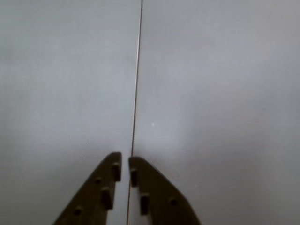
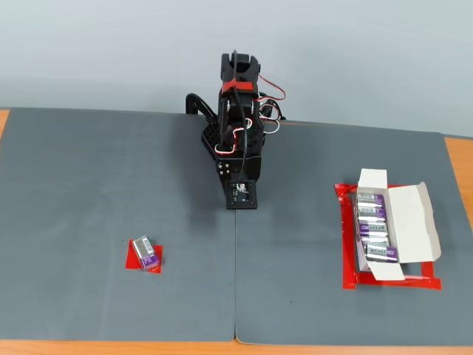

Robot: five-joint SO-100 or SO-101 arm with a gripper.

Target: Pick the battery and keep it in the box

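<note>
— Grey mat (image 2: 111, 170) is all we see under the gripper (image 1: 124, 164) in the wrist view, with only the seam (image 1: 137, 79) between the two sheets running up the middle. Our jaws are nearly pressed together, a thin slit between the tips, and they hold nothing.

— Where is the battery (image 2: 145, 251)?

— In the fixed view it lies near and to the left, on a small red patch (image 2: 153, 265), well apart from the arm (image 2: 238, 133), which sits folded at the far middle. The box (image 2: 403, 222) is on the right, flap open, inside a red tape outline (image 2: 392, 282), with several purple batteries (image 2: 373, 229) already lying in a row.

— So how do we do the pickup well?

— We judge that we should spread the jaws first, swing left and forward until the battery shows in the wrist view, then turn the jaws across its narrow width, not its length. Coming down straight should keep it from rolling off the patch.

— Can we read any writing?

— No. We see a pale label band on each battery, but the lettering is too small to make out.
</note>
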